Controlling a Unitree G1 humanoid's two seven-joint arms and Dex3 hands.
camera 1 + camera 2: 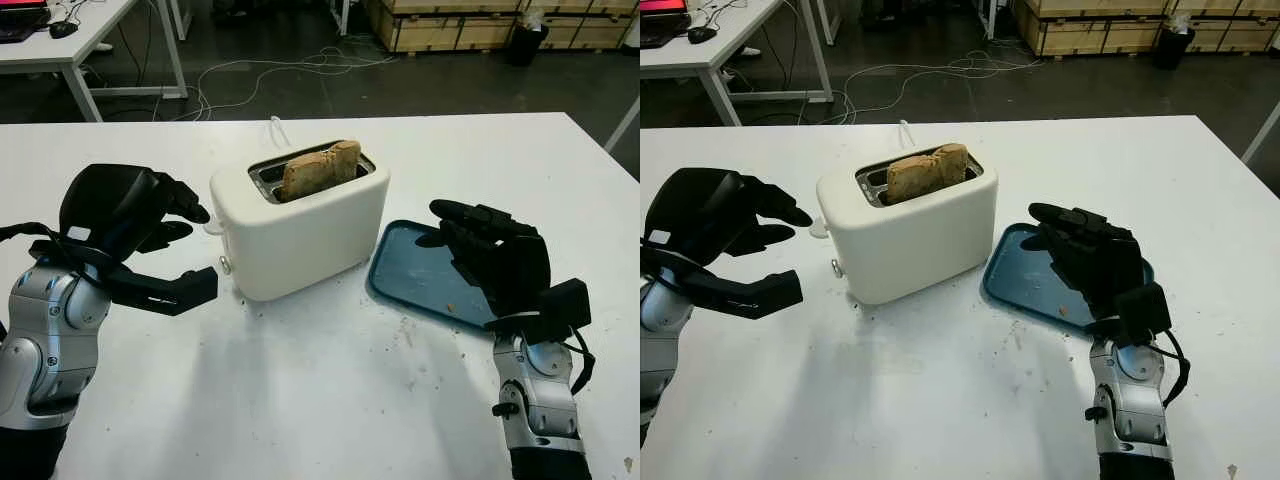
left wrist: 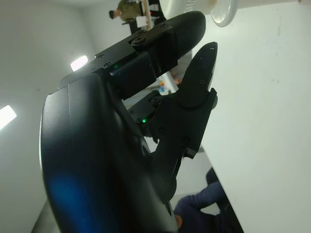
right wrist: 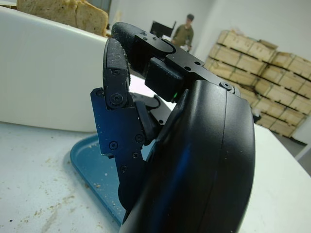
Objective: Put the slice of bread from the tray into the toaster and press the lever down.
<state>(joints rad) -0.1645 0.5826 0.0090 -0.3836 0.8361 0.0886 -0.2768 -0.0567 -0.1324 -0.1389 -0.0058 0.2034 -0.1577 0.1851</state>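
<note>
Bread slice (image 1: 320,169) upright in glossy white toaster (image 1: 300,225); left robot hand (image 1: 150,235) and right robot hand (image 1: 480,245) empty, unclenched.

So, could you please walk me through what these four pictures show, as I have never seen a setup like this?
This is a humanoid robot with two arms, each ending in a black three-finger hand. The two wide pictures come from a pair of cameras in its head, looking down at a white table. The two close-up pictures come from cameras at its wrists, so each looks past its own hand.

On the table stands a white toaster with a slice of bread sticking out of its slot. Beside it lies a blue tray with crumbs around it.

The left hand is near the toaster's end, where a small lever sits in the upper half of the wall. The right hand is above the tray. Both hands are open and hold nothing. A person stands far back in the room.
</note>
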